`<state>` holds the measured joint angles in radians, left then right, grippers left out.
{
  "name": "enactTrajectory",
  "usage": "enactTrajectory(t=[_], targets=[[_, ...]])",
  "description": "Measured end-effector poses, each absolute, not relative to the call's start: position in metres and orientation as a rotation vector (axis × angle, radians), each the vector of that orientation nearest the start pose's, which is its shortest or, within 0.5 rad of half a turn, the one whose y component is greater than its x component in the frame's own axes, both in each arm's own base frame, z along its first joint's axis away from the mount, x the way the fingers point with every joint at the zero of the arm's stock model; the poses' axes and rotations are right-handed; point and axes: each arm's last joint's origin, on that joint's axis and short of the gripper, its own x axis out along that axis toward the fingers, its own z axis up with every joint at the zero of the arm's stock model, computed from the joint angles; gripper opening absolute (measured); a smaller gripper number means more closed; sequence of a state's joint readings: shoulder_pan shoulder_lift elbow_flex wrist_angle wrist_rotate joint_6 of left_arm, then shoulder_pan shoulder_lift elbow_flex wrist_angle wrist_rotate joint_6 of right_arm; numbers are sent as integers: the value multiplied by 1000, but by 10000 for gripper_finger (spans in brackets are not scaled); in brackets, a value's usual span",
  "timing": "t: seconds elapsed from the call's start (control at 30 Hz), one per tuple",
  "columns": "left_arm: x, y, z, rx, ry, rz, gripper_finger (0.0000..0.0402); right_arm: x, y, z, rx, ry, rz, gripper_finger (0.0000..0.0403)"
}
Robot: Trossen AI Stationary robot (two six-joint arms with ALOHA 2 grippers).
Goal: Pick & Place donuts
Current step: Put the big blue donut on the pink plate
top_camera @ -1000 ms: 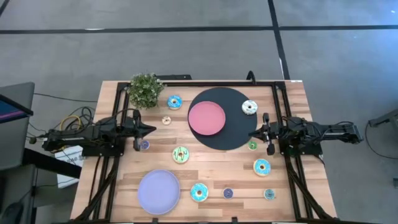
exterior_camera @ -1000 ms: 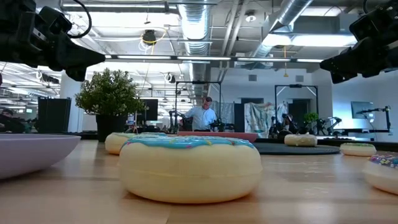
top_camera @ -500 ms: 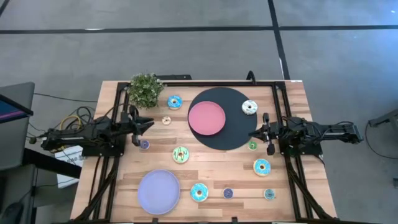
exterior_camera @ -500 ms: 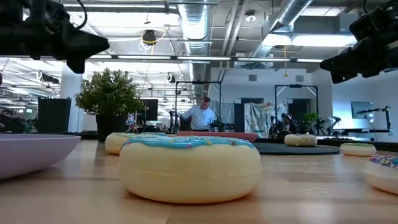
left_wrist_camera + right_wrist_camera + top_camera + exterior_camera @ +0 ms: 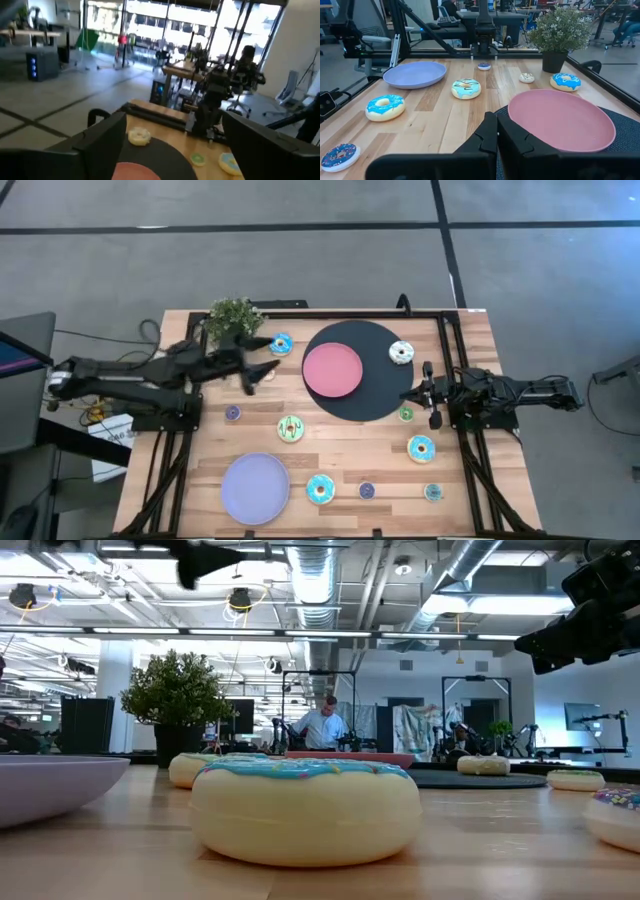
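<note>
donuts lie scattered on the table [image 5: 200, 470]; a blue donut [image 5: 281, 344] sits beside my left gripper [image 5: 262, 358], fingers spread, empty. my right gripper [image 5: 412, 394] waits shut at the mat's [image 5: 385, 340] edge.

A: What is the table [image 5: 340, 450] made of?
B: Pale wood planks with visible grain and a smooth satin finish. The frame [image 5: 452, 360] on it looks like black matt metal.
A: And the plates?
B: The pink plate [image 5: 560, 120] and lavender plate [image 5: 415, 74] look like smooth matt plastic. The round mat [image 5: 385, 402] under the pink one is dark and matt, finely textured.
A: The donuts?
B: The nearest donut [image 5: 305, 810] has a smooth, cream, slightly shiny body with blue icing; another blue-iced donut [image 5: 385, 107] looks glossier.
A: The grippers?
B: The right gripper [image 5: 496, 135] is black matt plastic
</note>
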<state>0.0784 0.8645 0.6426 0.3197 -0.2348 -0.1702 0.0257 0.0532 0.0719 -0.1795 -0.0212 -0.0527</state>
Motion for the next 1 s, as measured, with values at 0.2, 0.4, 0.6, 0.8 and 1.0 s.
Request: enactTrajectory(t=[0.2, 0.4, 0.6, 0.8, 1.0], targets=[[255, 30, 336, -244, 24, 392, 336, 96, 3, 167, -53, 160, 51, 0], [293, 62, 334, -278, 499, 582, 336, 96, 3, 167, -53, 159, 51, 0], [328, 104, 304, -305, 934, 634, 336, 96, 3, 167, -53, 160, 51, 0], [344, 148, 252, -434, 1205, 572, 336, 96, 3, 167, -53, 160, 51, 0], [338, 182, 223, -462, 1298, 605, 336, 96, 3, 167, -53, 159, 51, 0]])
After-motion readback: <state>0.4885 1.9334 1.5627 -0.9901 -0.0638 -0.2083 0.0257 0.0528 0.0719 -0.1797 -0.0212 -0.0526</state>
